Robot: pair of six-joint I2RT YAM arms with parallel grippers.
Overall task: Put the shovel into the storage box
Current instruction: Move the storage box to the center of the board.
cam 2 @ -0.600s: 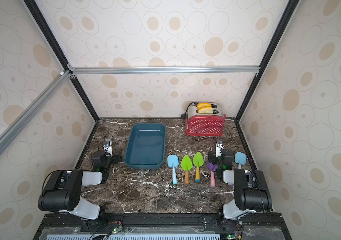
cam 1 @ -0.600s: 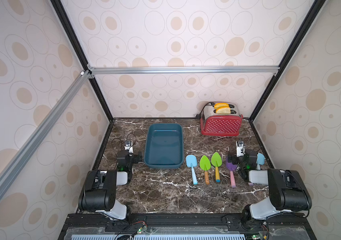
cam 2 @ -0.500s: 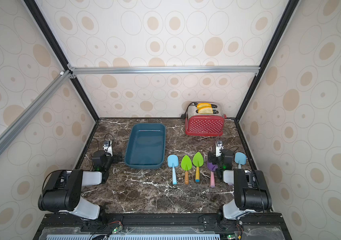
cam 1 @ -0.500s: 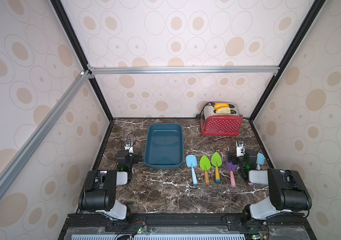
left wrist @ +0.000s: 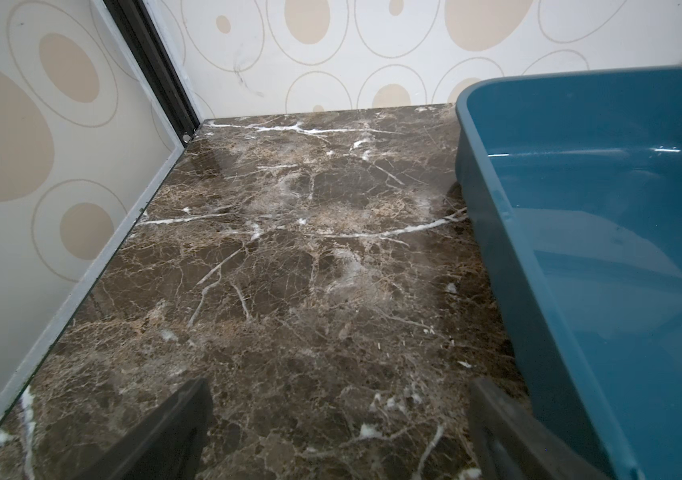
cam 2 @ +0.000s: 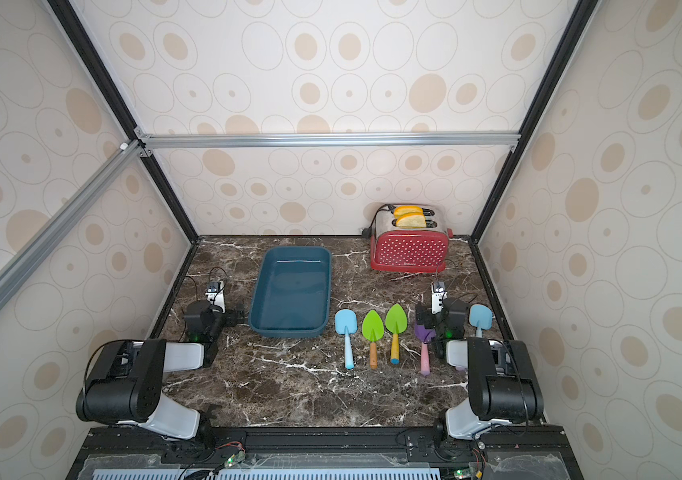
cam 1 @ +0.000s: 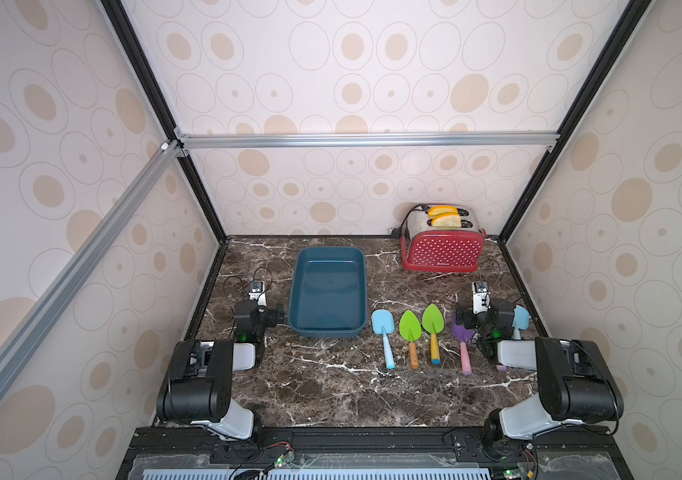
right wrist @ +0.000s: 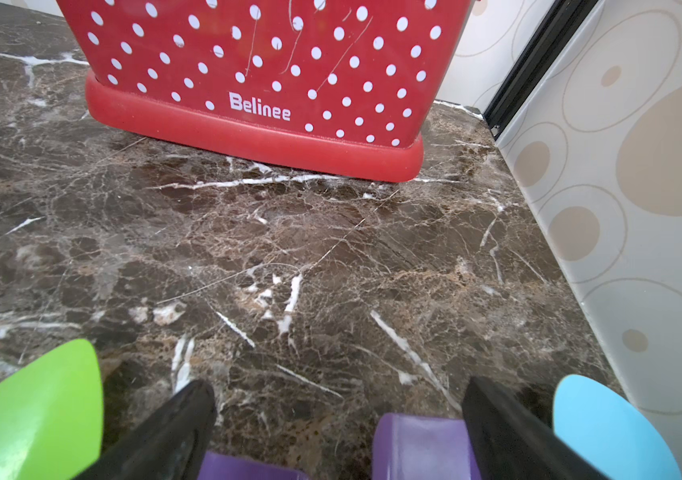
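The dark teal storage box (cam 1: 306,291) (cam 2: 268,291) stands empty left of centre. Right of it lie several toy shovels in a row: light blue (cam 1: 383,326), green with an orange handle (cam 1: 410,328), green with a yellow handle (cam 1: 432,322) and purple with a pink handle (cam 1: 462,336). Another light blue shovel (cam 1: 521,318) lies by the right wall. My right gripper (cam 1: 485,318) (right wrist: 337,390) stands open low over purple blade parts (right wrist: 418,444), holding nothing. My left gripper (cam 1: 257,311) (left wrist: 339,390) is open over bare marble, its one finger close to the box wall (left wrist: 493,216).
A red dotted toaster (cam 1: 441,249) (right wrist: 256,62) with toast in its slots stands at the back right. Patterned walls close in the marble table (cam 1: 331,386) on three sides. The green blade (right wrist: 35,407) and blue blade (right wrist: 605,428) flank my right fingers.
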